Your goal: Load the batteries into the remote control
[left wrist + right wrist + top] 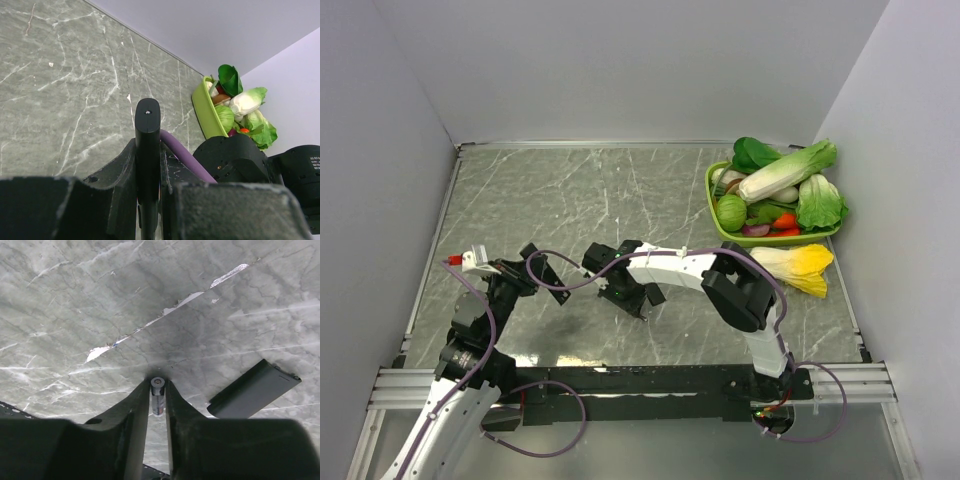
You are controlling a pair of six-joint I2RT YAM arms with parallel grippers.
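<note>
About midway between the desk's near and far edges, left of centre, the left gripper (148, 167) is clamped narrow on the remote control (147, 125), which stands on end between its fingers. Its arm rises from the near-left corner. Just beside it, the right gripper (158, 389) pinches a battery (158, 402) at its tips, aimed down at the desk (100, 300), its arm folded over from the near-right corner. A black cover (254, 390) lies flat nearby. A green vegetable basket (714, 205) sits by the far-right corner.

You see a grey marble-patterned tabletop (620, 190) closed in by plain pale walls (620, 60) on three sides; soft, even light leaves faint reflections on its surface.
</note>
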